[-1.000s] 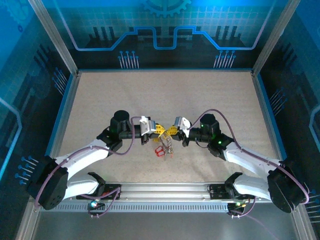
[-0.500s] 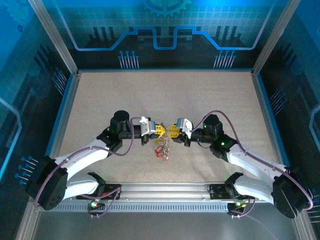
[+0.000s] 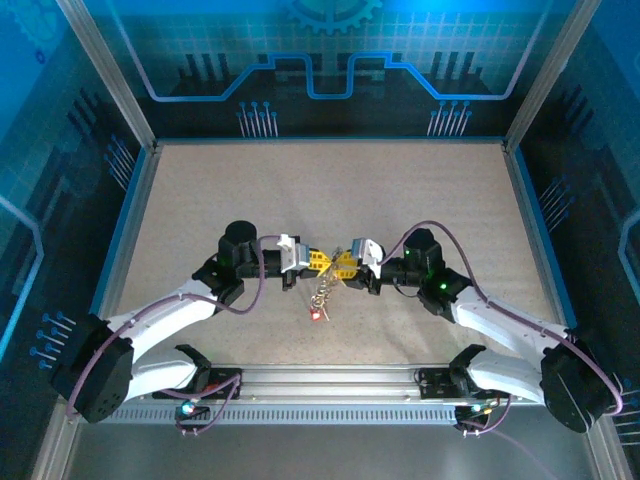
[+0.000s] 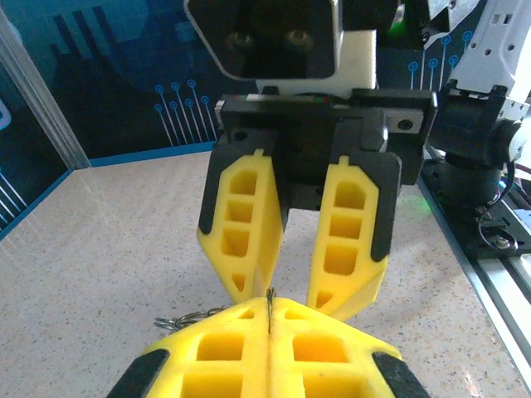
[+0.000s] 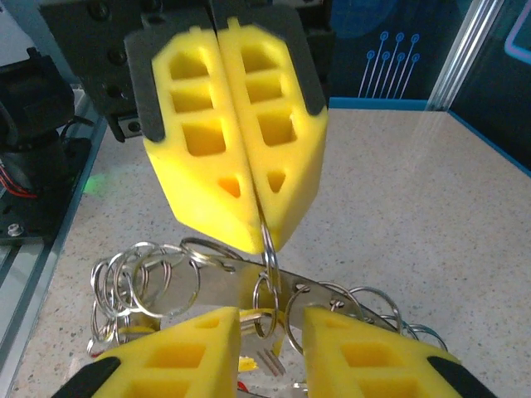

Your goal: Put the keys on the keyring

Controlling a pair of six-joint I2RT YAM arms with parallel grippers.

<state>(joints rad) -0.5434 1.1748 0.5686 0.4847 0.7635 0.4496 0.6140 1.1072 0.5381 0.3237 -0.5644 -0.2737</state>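
Note:
My left gripper (image 3: 319,263) is shut on the keyring (image 5: 268,239), a thin metal ring seen edge-on between its yellow fingers (image 5: 216,166). In the left wrist view the ring's edge (image 4: 270,300) pokes out of the shut left gripper (image 4: 270,305). From the keyring hangs a flat silvery bar (image 5: 224,286) with several wire rings. The keys hang below it: a silvery blade (image 5: 270,361) with a yellow head, and a red head (image 3: 318,314). My right gripper (image 5: 270,352) faces the left one, open, its fingers (image 4: 246,232) either side of a small hanging ring without touching it.
Both grippers meet above the speckled table (image 3: 330,190), near its front-middle. The metal rail (image 3: 330,385) with the arm bases runs along the near edge. Blue-lit walls enclose the other three sides.
My right gripper has opened and let go. The bunch of rings and keys has dropped a little and now hangs from the left gripper alone.

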